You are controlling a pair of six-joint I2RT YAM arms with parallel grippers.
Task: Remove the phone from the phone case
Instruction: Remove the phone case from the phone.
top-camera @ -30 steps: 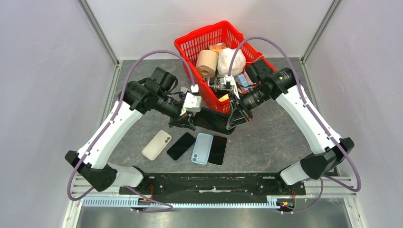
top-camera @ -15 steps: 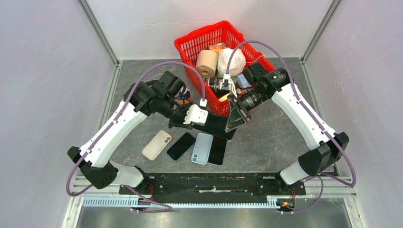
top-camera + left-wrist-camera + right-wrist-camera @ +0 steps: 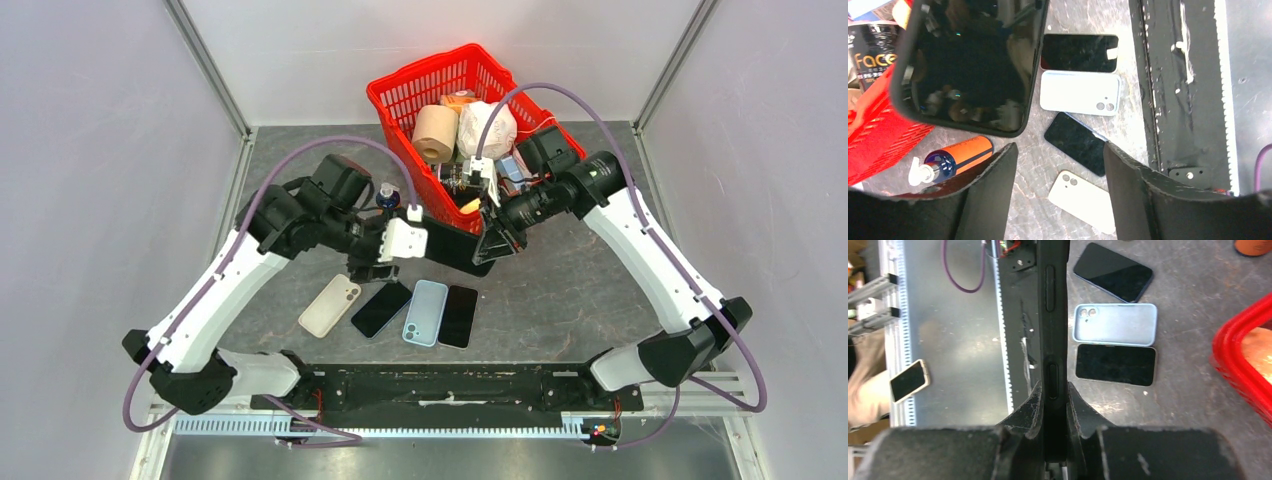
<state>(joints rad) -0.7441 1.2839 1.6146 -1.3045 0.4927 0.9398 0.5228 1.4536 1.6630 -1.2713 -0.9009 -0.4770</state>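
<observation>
Peeling step — right claw (image 3: 1053,401) clamped on the cased phone (image 3: 968,65); left claw (image 3: 1060,148) apart, likely needing to pinch its rim next.

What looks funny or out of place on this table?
Nothing really; the orange pump bottle is standing up beside the red basket. Nothing looks spilled or broken.

One partial word — "Face" in orange — on a dark package (image 3: 867,50) inside the red basket (image 3: 878,145)
</observation>
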